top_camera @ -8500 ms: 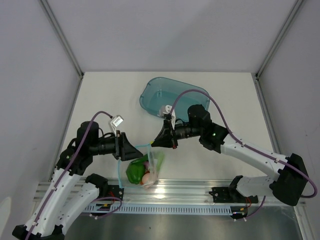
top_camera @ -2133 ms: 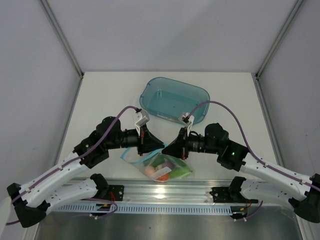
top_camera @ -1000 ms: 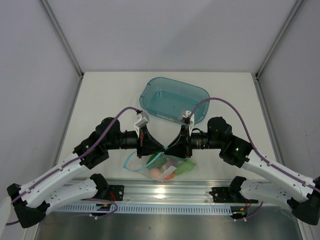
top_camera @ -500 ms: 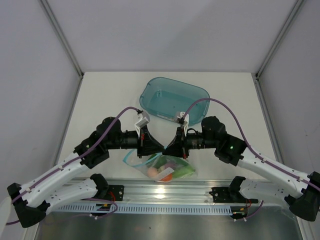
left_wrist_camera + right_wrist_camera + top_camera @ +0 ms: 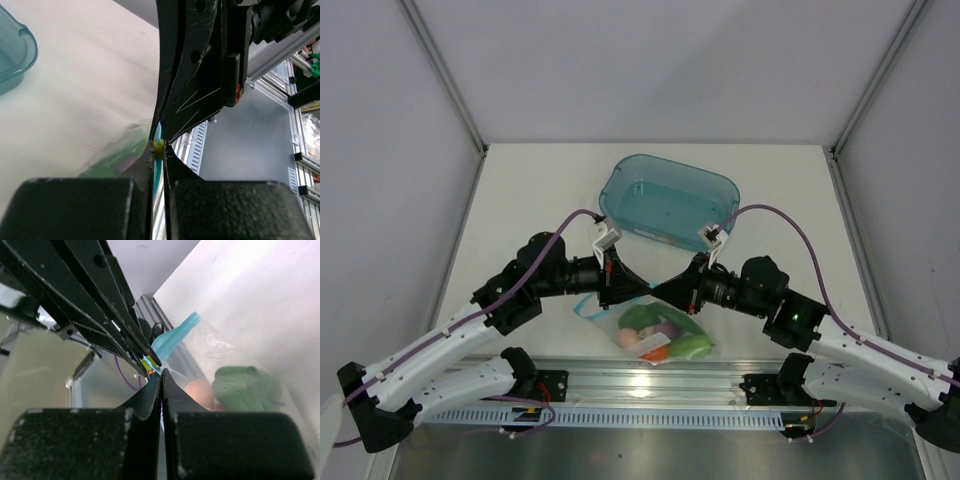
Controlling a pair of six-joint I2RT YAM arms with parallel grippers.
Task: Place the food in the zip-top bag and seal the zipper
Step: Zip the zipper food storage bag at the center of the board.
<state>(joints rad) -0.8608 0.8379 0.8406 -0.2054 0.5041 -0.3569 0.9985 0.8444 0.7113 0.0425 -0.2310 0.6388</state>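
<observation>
1. Food (image 5: pixel 642 318) is inside the zip-top bag (image 5: pixel 650 332), which hangs from your grippers over the desk (image 5: pixel 520 210) between the arm bases and the teal tub (image 5: pixel 670 190). You can make out the green pepper, a beige egg (image 5: pixel 628 339), an orange piece (image 5: pixel 655 352) and a light green long one (image 5: pixel 692 347). Loading looks finished.
2. Your left gripper (image 5: pixel 159 145) has its fingers pressed together on the zipper (image 5: pixel 158 172), with the teal strip running between them.
3. Your right gripper (image 5: pixel 161 374) has its fingers closed to a hairline, and they appear clamped on the same strip, tip to tip with the left.
4. Sealing is what remains. The strip left of the pinch bows loosely, and you cannot tell how much is pressed shut.
</observation>
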